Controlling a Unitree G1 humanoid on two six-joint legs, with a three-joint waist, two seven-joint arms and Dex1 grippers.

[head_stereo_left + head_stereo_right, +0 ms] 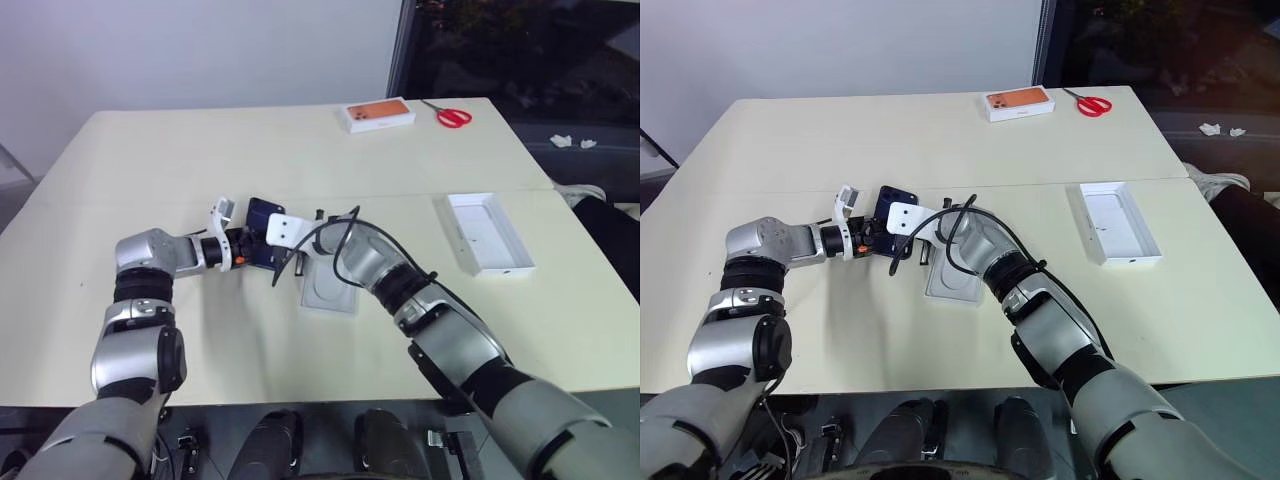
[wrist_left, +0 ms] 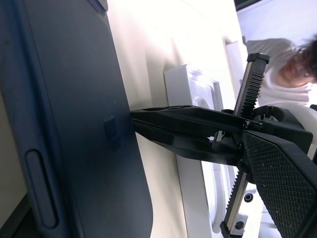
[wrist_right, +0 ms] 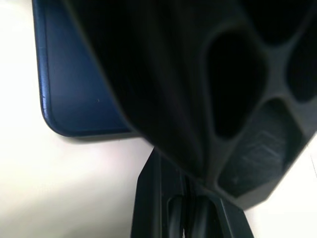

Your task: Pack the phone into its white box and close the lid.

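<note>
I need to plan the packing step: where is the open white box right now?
In the left eye view the white box lies on the table near its front middle, just below the right gripper and right of the phone.

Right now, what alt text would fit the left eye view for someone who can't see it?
Two robot grippers meet at a dark blue phone mid-table, beside a white box. A white lid lies open-side up to the right; an orange-topped box and red scissors sit far back.
</note>
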